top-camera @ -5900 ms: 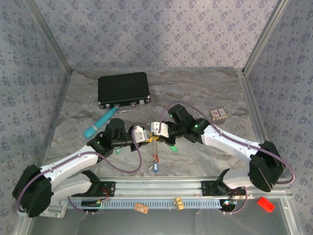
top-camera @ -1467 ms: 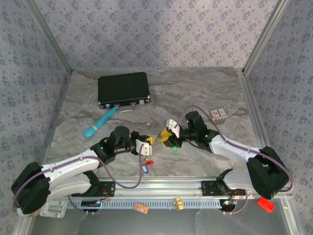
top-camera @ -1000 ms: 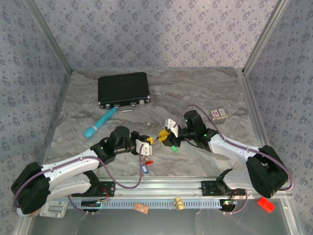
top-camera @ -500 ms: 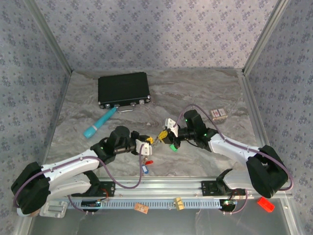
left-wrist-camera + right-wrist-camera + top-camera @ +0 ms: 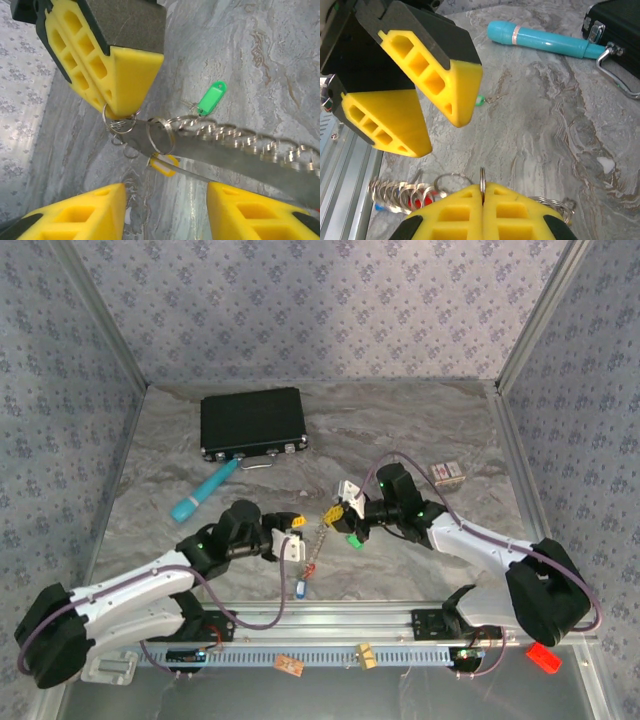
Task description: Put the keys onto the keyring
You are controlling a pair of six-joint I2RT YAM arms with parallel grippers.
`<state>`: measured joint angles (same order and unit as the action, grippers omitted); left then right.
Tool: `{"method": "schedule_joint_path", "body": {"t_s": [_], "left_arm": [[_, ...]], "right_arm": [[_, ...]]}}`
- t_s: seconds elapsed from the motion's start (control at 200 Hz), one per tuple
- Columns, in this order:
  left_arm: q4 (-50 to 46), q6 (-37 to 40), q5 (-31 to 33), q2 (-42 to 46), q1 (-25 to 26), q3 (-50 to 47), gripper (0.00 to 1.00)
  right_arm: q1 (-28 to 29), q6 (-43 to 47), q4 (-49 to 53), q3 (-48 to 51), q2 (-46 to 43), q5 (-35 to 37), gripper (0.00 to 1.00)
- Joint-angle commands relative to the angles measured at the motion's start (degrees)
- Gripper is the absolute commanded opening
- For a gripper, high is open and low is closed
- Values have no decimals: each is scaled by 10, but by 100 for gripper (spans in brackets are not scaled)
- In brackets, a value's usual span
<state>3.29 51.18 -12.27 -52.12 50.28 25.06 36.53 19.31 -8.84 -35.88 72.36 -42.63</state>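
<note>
The keyring [image 5: 482,177] sits pinched edge-on at the very tips of your right gripper [image 5: 482,192], which is clamped tight on it. So shallow a hold could let the wire twist or slip if anything tugs the chain [image 5: 235,137]. It's thin and silvery, with a yellow key [image 5: 162,165] close beside. Just ahead, your left gripper [image 5: 164,195] gapes partway, empty

I see a grey marbled tabletop [image 5: 420,430] boxed in by walls [image 5: 320,310] papered in a blue-grey floral print, with aluminium posts [image 5: 100,315] at the back corners
</note>
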Motion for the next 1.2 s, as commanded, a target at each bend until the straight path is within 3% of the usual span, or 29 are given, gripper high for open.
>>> {"method": "schedule_joint_path", "body": {"t_s": [0.0,0.135,0.275,0.4,0.67,0.934,1.194], "left_arm": [[-27,-50,6,37,1,10,49],[-17,-165,-31,65,-37,20,49],[7,-272,-134,55,-110,28,46],[30,-334,-217,16,-137,42,44],[40,-339,-301,-39,-137,54,27],[14,-307,-306,-54,-136,59,27],[-9,-288,-308,-66,-135,70,19]], "right_arm": [[3,23,18,-25,-17,6,0],[13,51,39,-31,-24,24,0],[18,65,40,-38,-23,19,0],[23,79,44,-47,-19,14,0],[42,97,51,-72,-1,20,0],[62,103,52,-89,19,21,0],[71,107,58,-102,30,16,0]]}}
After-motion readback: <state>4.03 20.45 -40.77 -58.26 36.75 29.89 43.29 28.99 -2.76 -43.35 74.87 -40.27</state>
